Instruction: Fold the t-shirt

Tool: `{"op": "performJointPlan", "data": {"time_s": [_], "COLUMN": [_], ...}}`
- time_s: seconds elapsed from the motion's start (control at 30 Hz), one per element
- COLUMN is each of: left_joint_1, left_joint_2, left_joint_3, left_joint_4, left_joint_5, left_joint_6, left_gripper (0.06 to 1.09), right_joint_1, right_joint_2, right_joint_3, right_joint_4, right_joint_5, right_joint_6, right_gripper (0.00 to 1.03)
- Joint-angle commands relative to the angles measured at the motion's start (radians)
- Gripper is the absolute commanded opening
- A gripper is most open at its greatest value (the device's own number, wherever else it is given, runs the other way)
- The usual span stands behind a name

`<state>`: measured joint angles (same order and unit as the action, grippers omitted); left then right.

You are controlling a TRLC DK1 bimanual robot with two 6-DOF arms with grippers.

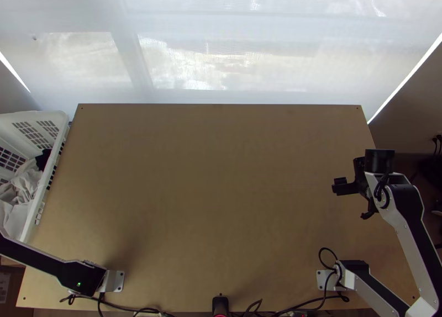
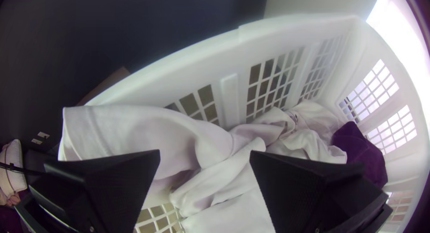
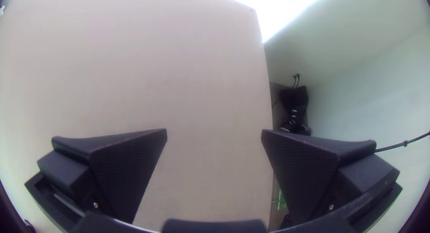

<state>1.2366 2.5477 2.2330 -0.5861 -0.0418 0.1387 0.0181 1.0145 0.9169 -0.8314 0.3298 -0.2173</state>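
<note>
Left pincer [image 2: 204, 153], spread wide, has white cloth [image 2: 215, 143] bunched below it inside the laundry basket [image 2: 188, 65]; right pincer [image 3: 214, 132], also spread, is farther off.

There are 2 arms [image 1: 406, 237], 1 table [image 1: 221, 179], 1 basket [image 2: 304, 31] and 1 purple cloth [image 2: 360, 150].

Daylight comes through the pale screen [image 1: 232, 19] beyond the far edge of the table [image 1: 221, 179], glowing in brighter patches. Soft, faint shadows lie toward the table's near edge. In the left wrist view, glare burns white beside the basket [image 2: 188, 65], against a dark wall [image 2: 179, 18]. The right wrist view is bright, the table washed out; both wrist views bend straight edges and darken at the corners.
</note>
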Motion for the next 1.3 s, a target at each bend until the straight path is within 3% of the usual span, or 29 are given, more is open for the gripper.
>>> {"op": "performJointPlan", "data": {"time_s": [0.0, 1.07, 1.27], "left_joint_1": [0.008, -0.043, -0.043], "left_joint_2": [-0.012, 0.200, 0.235], "left_joint_3": [0.002, 0.007, 0.010], "left_joint_4": [0.051, 0.063, 0.086], "left_joint_5": [-0.009, -0.029, -0.032], "left_joint_6": [0.021, 0.038, 0.041], "left_gripper": [1.03, 1.03, 0.99], "right_joint_1": [0.000, -0.050, -0.053], "right_joint_2": [0.001, -0.022, -0.024], "right_joint_3": [-0.007, -0.012, -0.001], "right_joint_4": [0.005, -0.046, -0.058], "right_joint_5": [0.000, 0.012, 0.012], "right_joint_6": [0.001, -0.013, -0.014], "right_gripper": [0.98, 0.98, 0.98]}}
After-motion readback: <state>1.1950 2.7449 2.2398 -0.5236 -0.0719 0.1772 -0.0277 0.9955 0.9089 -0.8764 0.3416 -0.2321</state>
